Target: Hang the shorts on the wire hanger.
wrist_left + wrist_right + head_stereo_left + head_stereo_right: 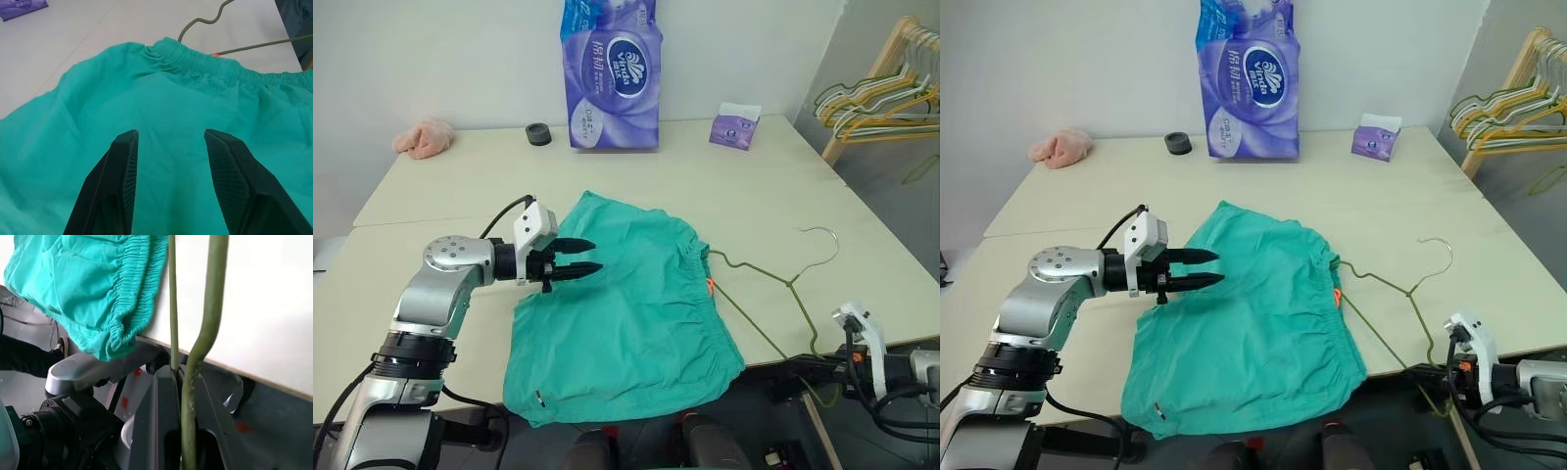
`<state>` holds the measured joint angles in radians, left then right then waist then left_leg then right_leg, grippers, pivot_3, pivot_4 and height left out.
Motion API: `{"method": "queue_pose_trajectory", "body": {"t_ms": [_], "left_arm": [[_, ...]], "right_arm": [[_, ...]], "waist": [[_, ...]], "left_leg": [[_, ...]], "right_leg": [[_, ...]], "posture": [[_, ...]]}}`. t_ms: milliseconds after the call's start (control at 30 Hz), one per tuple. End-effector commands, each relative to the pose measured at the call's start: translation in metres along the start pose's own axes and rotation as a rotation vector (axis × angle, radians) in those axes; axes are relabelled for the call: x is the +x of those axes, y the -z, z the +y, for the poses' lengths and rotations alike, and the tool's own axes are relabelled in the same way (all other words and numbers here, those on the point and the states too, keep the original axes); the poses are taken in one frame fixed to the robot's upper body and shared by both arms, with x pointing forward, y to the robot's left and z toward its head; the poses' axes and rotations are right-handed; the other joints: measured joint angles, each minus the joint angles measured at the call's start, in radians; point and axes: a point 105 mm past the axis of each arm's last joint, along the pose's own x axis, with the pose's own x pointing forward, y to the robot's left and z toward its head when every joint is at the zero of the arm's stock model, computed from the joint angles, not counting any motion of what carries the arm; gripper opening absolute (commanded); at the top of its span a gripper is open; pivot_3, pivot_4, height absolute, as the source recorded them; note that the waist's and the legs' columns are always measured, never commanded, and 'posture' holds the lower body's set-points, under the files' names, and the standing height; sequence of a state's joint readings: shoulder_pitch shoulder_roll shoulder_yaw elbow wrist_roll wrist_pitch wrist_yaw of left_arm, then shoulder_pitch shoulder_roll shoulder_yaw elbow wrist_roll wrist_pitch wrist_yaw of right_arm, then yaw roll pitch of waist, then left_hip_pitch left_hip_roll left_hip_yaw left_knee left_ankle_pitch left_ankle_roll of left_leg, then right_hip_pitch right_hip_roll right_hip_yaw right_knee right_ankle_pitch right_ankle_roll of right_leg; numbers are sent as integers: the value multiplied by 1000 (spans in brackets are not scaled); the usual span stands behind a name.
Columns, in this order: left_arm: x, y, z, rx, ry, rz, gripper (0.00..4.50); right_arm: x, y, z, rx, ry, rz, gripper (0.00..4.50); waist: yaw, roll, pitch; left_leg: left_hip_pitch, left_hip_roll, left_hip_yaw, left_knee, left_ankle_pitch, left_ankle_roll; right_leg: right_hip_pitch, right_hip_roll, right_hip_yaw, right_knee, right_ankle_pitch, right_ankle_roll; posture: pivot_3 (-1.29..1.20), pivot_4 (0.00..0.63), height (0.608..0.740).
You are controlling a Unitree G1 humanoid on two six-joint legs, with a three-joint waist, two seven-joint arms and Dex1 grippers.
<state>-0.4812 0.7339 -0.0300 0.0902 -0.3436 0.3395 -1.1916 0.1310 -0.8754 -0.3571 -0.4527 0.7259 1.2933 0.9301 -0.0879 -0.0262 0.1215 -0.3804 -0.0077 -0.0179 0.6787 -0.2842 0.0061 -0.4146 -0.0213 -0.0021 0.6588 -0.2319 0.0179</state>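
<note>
The wire hanger (773, 294) beside shorts (626, 313)

The shorts (626, 308) lay flat on the table (440, 196), waistband toward the hanger (773, 294) beside them. The left gripper (590, 257) hovered over the shorts with jaws parted. The right gripper (808, 367) sat at the table's edge by the hanger's corner.

Soft, even light fills the scene. The bench (724, 186) looks bright and shadows stay faint. The wire hanger (211, 313) blurs close to the right wrist camera.
</note>
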Motion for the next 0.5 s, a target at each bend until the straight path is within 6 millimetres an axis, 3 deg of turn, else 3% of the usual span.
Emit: {"method": "queue_pose_trajectory", "body": {"t_ms": [33, 300, 500], "left_arm": [[-10, -7, 7, 40, -48, -11, 2255], [-10, -8, 8, 44, -62, -13, 2255], [-9, -8, 8, 45, -68, -20, 2255]], "right_arm": [[7, -8, 4, -31, -37, 16, 0], [27, -19, 4, 76, -109, 68, 0], [49, -46, -3, 175, -129, 25, 0]], "waist": [[-1, 0, 0], [1, 0, 0], [0, 0, -1]], "left_leg": [[0, 0, 0, 0, 0, 0], [0, 0, 0, 0, 0, 0], [0, 0, 0, 0, 0, 0]], "right_leg": [[0, 0, 0, 0, 0, 0], [0, 0, 0, 0, 0, 0], [0, 0, 0, 0, 3, -5]], "posture": [[-205, 82, 740], [-190, 80, 740], [-175, 78, 740]]}}
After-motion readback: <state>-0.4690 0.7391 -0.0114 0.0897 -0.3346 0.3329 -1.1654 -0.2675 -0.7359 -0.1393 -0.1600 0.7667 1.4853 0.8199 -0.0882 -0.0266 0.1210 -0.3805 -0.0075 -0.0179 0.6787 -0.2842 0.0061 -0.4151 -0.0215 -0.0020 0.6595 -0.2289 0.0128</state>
